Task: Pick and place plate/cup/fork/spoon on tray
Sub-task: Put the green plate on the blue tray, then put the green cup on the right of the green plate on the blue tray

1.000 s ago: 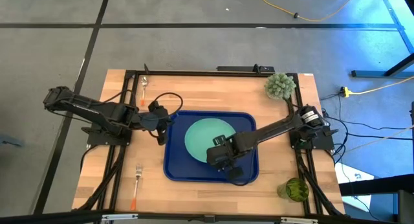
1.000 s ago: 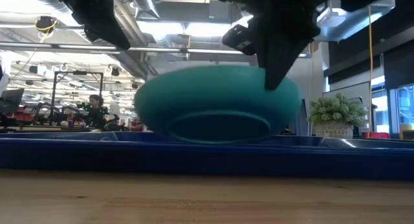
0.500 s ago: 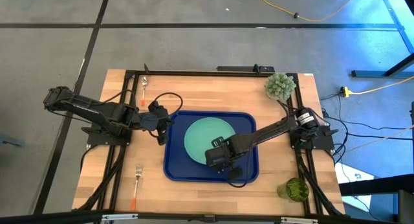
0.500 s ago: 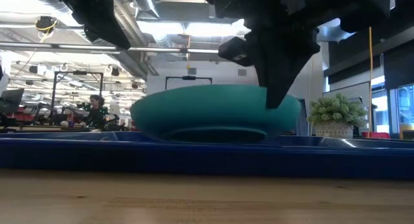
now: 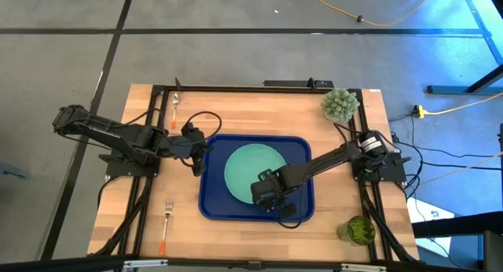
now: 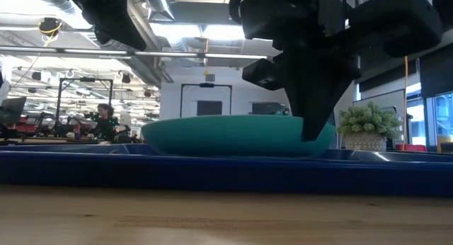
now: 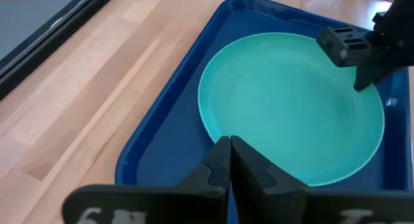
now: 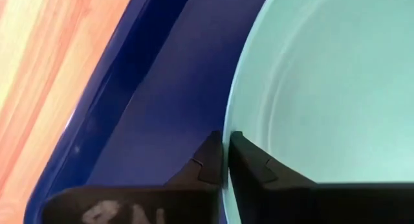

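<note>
On the tray [image 5: 211, 185], the right hand [image 5: 263, 195] pinches the flat-lying plate's [image 5: 250, 167] rim.

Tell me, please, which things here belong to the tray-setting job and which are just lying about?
Job: tray, plate held at its rim by the right tool, cup, fork, spoon.

Lying about: spiky plant, floor cable.

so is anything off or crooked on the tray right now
Nothing stands out. The plate lies level inside the tray, its rim pinched by the right claw. The left claw waits shut at the tray's edge.
</note>
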`<action>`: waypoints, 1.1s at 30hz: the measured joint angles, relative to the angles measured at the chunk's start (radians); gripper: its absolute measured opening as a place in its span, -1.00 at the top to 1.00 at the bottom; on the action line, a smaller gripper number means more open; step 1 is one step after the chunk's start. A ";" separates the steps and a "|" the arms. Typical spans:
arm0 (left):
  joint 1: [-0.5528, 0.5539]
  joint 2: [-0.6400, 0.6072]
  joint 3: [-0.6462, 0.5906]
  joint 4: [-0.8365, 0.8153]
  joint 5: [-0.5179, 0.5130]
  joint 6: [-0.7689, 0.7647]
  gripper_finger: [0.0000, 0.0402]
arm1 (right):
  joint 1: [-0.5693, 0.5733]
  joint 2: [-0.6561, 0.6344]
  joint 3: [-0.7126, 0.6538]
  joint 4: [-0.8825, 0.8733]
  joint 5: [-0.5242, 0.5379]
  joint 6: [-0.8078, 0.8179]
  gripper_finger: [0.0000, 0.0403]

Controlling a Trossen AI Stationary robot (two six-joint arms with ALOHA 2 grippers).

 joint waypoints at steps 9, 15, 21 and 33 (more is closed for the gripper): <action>0.000 0.000 0.000 0.000 0.001 0.001 1.00 | 0.000 0.000 0.000 0.023 -0.011 0.018 0.71; 0.000 0.000 0.000 -0.001 0.006 0.003 1.00 | 0.000 0.001 0.010 -0.007 -0.005 0.017 0.70; 0.000 0.000 0.000 -0.001 0.059 -0.001 1.00 | -0.010 -0.006 0.079 -0.126 -0.003 0.025 0.70; -0.064 -0.042 -0.001 -0.196 0.314 -0.426 1.00 | -0.054 -0.029 0.252 -0.314 0.093 0.095 0.70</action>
